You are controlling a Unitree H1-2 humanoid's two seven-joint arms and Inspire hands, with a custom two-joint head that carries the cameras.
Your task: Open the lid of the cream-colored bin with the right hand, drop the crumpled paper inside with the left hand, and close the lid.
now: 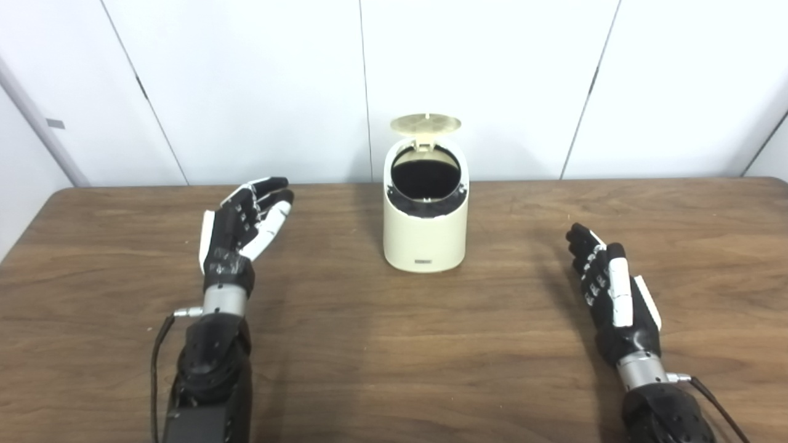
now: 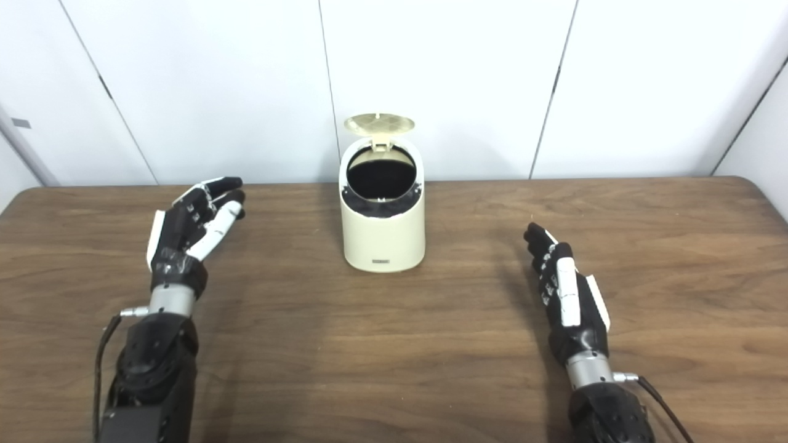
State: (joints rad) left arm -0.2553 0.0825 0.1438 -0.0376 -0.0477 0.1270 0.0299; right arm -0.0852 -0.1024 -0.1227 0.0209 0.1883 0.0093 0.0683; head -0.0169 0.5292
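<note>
The cream-colored bin [image 1: 423,240] stands upright at the back middle of the wooden table [image 1: 394,344]. Its round lid [image 1: 426,123] is flipped up on the rear hinge, and the dark mouth [image 1: 425,177] faces me. No crumpled paper shows on the table or in the mouth, whose inside is too dark to read. My left hand [image 1: 243,224] hovers well to the left of the bin, just starting to open, fingers bent toward it, holding nothing. My right hand [image 1: 609,289] hovers to the right and nearer me, open and flat, also holding nothing.
White wall panels [image 1: 246,86] rise right behind the table's far edge, close behind the bin. A cable [image 1: 157,357] loops beside the left forearm and another cable [image 1: 714,400] trails from the right wrist.
</note>
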